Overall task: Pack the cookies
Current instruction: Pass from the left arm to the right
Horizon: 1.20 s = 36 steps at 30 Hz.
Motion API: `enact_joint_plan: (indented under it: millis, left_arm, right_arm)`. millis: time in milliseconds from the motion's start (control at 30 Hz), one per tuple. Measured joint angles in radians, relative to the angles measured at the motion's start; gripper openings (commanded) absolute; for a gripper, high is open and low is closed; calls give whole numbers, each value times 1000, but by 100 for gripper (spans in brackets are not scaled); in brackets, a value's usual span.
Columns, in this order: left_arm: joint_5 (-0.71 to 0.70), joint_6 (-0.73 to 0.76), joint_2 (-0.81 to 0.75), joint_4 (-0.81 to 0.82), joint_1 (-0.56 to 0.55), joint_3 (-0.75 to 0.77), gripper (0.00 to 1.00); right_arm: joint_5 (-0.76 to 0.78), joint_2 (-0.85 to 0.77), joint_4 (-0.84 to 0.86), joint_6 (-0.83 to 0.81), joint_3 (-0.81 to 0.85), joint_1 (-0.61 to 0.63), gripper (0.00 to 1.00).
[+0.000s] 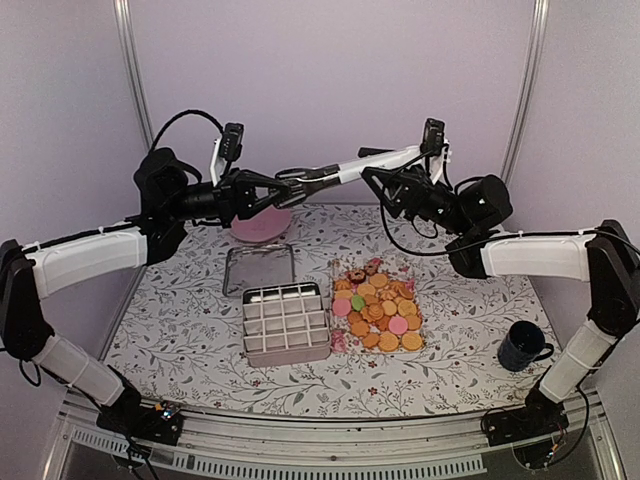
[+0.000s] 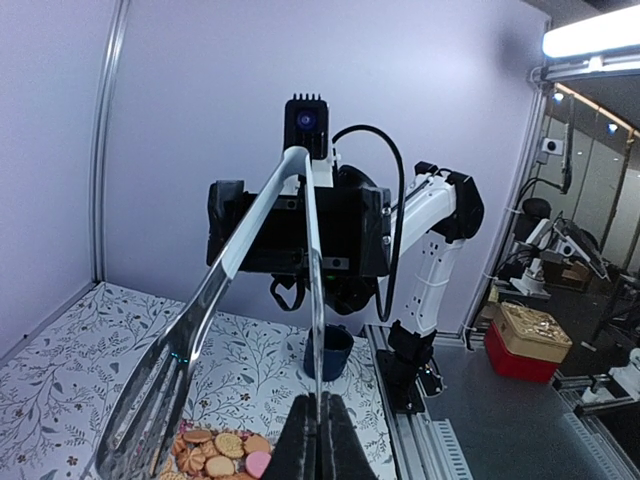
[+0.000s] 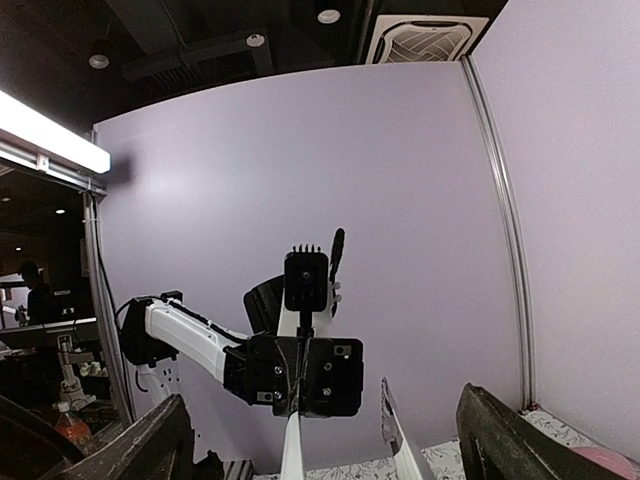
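The cookies (image 1: 380, 310) lie in a loose heap on the table right of centre, mostly golden-orange with a few pink and one green; the left wrist view shows the cookies (image 2: 215, 445) far below. Both arms are raised and meet above the back of the table. My left gripper (image 1: 322, 179) (image 2: 320, 425) is shut on one arm of a pair of metal tongs (image 2: 200, 310) (image 1: 372, 163). The tongs point at my right gripper (image 1: 388, 186) (image 3: 322, 420). It stands wide open, with both arms of the tongs (image 3: 297, 455) between its fingers and touching neither.
A metal tin (image 1: 286, 323) with a divider grid sits left of the cookies, its lid (image 1: 259, 268) lying behind it. A pink plate (image 1: 260, 225) is at the back. A dark blue mug (image 1: 523, 345) (image 2: 328, 352) stands near the right arm's base.
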Motion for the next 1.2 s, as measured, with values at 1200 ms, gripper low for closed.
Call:
enact_joint_plan:
  millis: [1200]
  left_arm:
    - [2,33,0,-14,21,4,0]
  right_arm:
    - [20,-27,-130,-8,-3,-2,50]
